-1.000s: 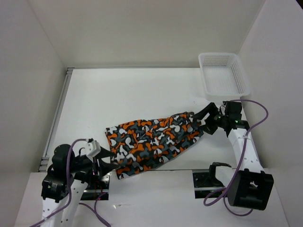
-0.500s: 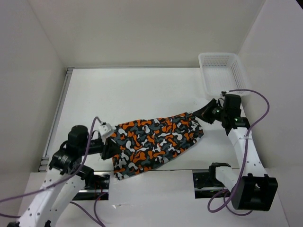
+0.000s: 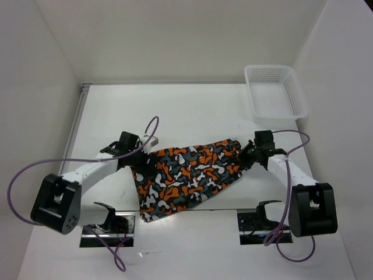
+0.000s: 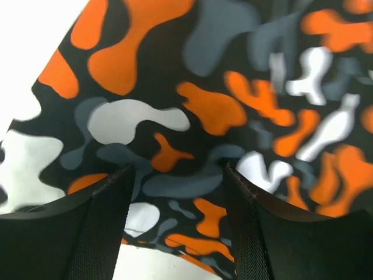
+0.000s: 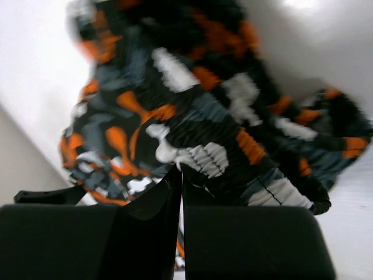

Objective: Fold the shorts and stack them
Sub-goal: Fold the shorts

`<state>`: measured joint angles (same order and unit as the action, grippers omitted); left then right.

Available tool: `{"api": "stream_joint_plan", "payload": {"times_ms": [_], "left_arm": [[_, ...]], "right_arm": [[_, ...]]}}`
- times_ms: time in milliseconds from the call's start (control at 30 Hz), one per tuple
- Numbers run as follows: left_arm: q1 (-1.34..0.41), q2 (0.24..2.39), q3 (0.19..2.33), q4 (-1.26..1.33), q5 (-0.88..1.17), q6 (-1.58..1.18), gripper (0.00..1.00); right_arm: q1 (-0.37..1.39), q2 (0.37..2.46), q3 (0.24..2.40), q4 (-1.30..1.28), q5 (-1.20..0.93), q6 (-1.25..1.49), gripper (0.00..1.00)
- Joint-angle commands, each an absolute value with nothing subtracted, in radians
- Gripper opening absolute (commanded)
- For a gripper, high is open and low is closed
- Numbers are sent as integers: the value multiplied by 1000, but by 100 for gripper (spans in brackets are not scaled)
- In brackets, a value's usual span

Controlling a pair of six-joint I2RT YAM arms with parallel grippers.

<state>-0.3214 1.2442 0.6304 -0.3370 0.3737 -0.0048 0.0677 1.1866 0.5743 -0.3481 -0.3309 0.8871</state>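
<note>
At the tips of the right gripper [image 5: 179, 172] the two fingers are pressed together, and they pinch the gathered elastic edge of the shorts [image 5: 192, 134]; the cloth is bunched at this grip. Seen from above, this gripper holds the right corner of the shorts. The left gripper [image 4: 178, 169] has its fingers [image 4: 99, 233] spread wide, with the printed cloth flat under the gap and nothing grasped. It sits over the upper left corner of the shorts. The shorts lie spread on the white table [image 3: 175, 111], between both arms, reaching toward its near edge. A white mesh basket [image 3: 297, 94] stands at the far right corner, apart from the shorts.
</note>
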Motion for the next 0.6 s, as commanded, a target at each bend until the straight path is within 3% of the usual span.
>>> {"api": "stream_joint_plan", "payload": {"times_ms": [0,300,567], "left_arm": [[-318,1339,701,-256,325,0,69],[-213,1718,850,-144,356,0,66],[-111,1957,1233,-178,293,0,65]], "right_arm": [[84,1229,545,-279,-236,948,6],[196,1461,566,-200,-176,999,8],[270,1696,816,-91,-233,996,9]]}}
